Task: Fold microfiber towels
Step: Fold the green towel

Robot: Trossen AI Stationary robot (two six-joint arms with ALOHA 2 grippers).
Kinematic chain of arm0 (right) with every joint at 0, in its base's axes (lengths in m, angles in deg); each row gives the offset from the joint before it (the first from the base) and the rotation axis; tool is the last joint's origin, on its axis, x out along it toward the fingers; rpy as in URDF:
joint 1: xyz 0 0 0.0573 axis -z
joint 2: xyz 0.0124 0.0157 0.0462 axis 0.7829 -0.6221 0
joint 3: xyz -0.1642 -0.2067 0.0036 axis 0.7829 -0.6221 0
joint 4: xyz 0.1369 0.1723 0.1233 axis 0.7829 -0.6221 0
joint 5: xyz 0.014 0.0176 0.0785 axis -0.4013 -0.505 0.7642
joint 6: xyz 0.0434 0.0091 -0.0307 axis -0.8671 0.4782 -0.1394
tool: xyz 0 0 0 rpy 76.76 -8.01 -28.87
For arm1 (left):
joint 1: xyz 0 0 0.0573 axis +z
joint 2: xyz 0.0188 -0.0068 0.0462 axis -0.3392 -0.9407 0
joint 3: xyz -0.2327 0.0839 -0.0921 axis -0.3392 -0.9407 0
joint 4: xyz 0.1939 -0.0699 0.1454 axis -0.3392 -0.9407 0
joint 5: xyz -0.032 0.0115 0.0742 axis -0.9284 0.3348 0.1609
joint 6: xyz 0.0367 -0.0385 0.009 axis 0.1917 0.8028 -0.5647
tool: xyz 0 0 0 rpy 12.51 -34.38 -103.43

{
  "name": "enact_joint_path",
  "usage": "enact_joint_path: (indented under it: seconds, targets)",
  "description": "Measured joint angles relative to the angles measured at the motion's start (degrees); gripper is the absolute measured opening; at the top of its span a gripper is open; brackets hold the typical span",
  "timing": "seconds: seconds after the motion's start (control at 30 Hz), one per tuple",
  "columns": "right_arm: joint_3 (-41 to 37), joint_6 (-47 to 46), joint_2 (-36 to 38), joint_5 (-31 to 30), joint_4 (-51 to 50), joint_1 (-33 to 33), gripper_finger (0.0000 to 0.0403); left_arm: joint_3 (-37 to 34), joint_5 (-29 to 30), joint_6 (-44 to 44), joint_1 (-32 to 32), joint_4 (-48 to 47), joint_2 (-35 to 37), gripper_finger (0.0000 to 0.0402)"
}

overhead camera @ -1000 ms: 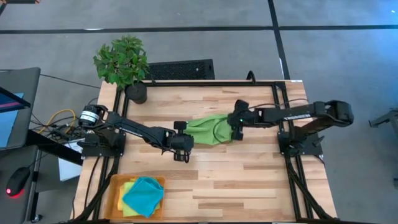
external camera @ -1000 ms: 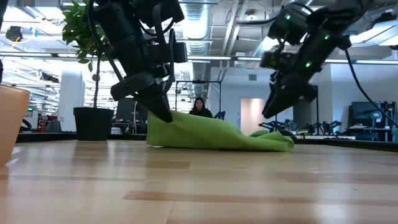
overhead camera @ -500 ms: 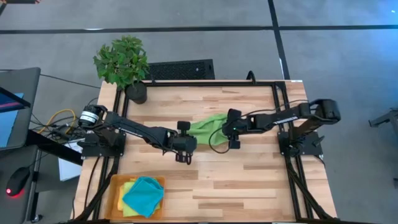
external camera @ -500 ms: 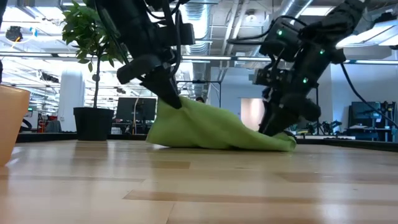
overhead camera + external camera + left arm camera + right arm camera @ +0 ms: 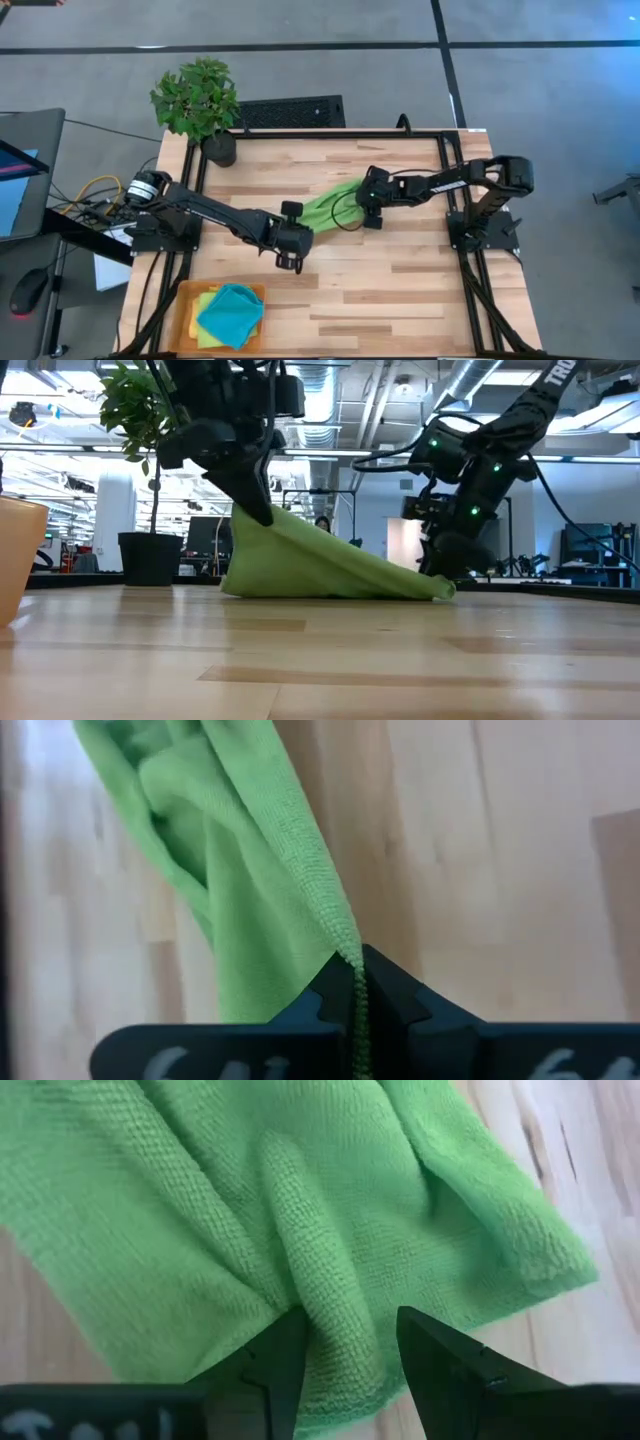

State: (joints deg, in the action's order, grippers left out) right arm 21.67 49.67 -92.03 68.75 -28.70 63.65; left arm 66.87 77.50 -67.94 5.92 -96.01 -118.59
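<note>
Since the earlier frame, the left gripper [image 5: 291,240] lifts the lime green towel [image 5: 330,207] edge higher at frame centre, fingers clamped. Right gripper [image 5: 366,205], fingers apart, straddles a fold. Orange tray [image 5: 186,298] lower left.

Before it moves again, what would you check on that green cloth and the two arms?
1. Left end effector shut on the towel edge: ok.
2. That edge lifted off the table: ok, seen in the low view.
3. Right end effector open, a towel ridge between its fingers: ok; not yet closed.
4. Towel flat and smooth: not ok, bunched.
5. Remaining towels in the tray: ok.
</note>
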Motion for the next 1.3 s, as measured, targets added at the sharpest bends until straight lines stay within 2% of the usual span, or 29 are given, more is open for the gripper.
enact_joint_path:
  seconds: [0.3,0.4,0.5,0.6,0.87,1.3]
  targets:
    - [-0.2,1.8,9.0,-0.2,0.2,-2.3,0.0182,-0.1,-5.7,3.9,-0.8,0.8,-1.7,0.0]
    - [-0.2,2.6,10.1,0.0,0.6,-1.9,0.0182,0.0,-7.0,4.0,-0.9,1.6,-3.7,0.0]
    - [-0.2,3.2,9.8,2.8,2.4,-1.4,0.0182,0.0,-8.4,4.1,-1.2,2.7,-5.8,0.0]
    - [-0.2,4.6,7.6,4.7,5.2,-1.1,0.0182,-0.1,-8.6,4.0,-1.3,3.8,-7.4,0.0]
    - [1.0,8.3,-1.3,4.6,11.8,0.0,0.0182,-0.1,-8.7,4.4,-1.3,4.4,-8.0,0.0]
    - [8.6,10.6,-11.6,4.4,11.9,5.7,0.0182,-0.1,-12.8,5.0,-2.6,4.5,-8.0,0.0]
